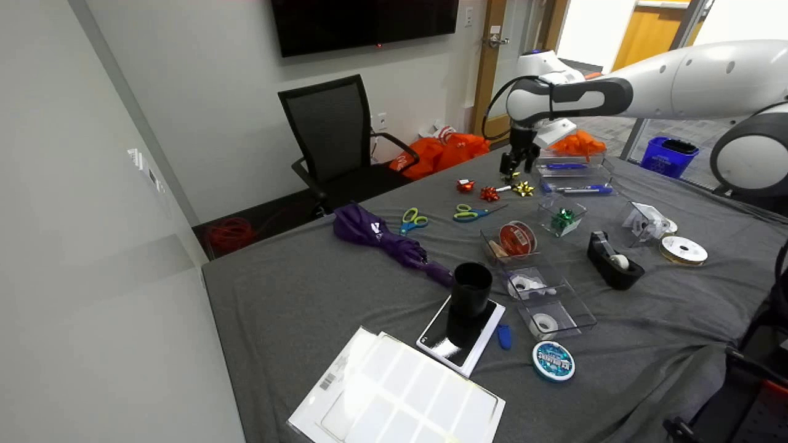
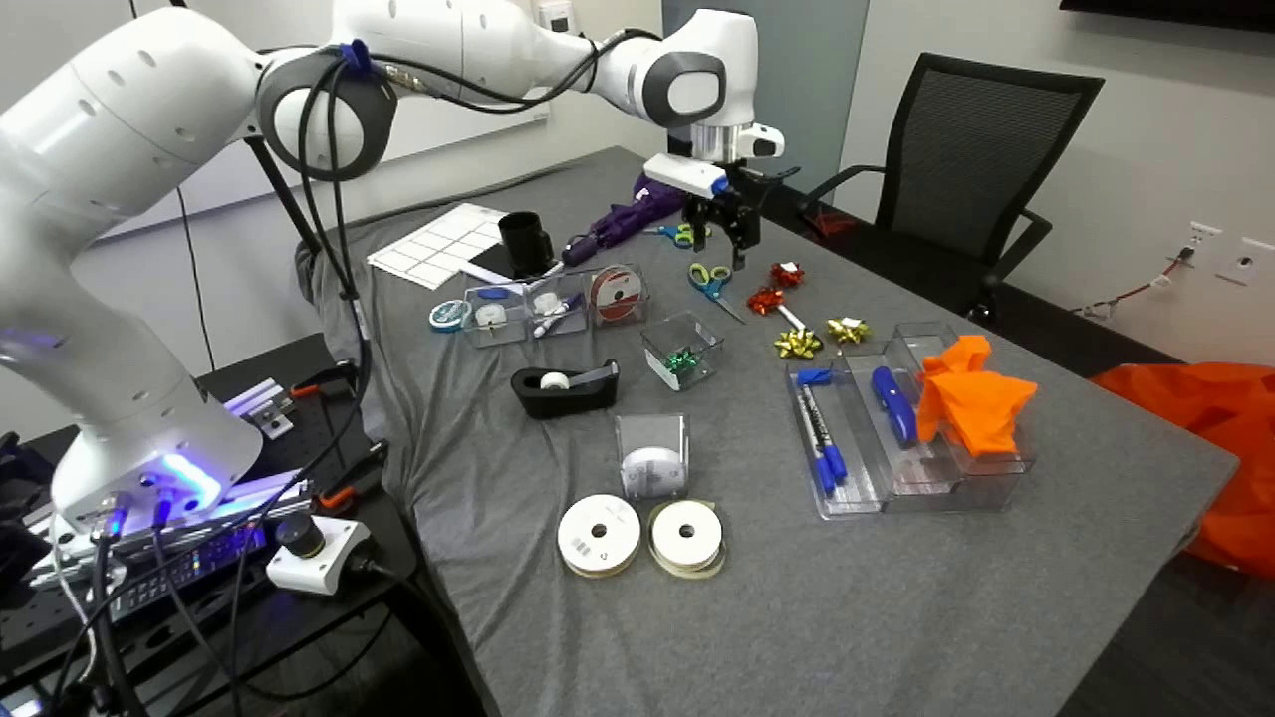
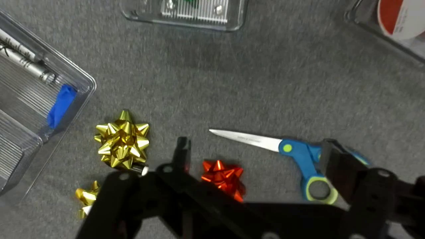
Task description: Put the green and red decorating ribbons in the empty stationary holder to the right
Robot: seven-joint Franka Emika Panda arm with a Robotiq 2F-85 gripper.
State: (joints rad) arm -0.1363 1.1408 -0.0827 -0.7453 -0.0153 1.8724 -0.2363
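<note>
My gripper [image 3: 257,147] is open above the table, with nothing held between its fingers. Below it in the wrist view lies a red bow [image 3: 221,177], partly covered by the black linkage. In an exterior view two red bows [image 2: 765,301] [image 2: 786,274] rest on the grey cloth, near the gripper [image 2: 719,251]. The green bow [image 2: 681,360] sits inside the small clear holder [image 2: 705,334]; in an exterior view this green bow [image 1: 562,219] shows there too. At the top of the wrist view only the edge of that holder [image 3: 149,16] appears, with a sliver of green.
Blue-green scissors [image 3: 245,139] lie beside the red bow. Two gold bows [image 2: 797,345] [image 2: 848,329] sit near a clear organizer [image 2: 857,478] with markers and an orange bundle [image 2: 971,393]. A tape dispenser [image 2: 565,390], another clear organizer [image 2: 498,334] and a purple umbrella [image 2: 628,219] stand around.
</note>
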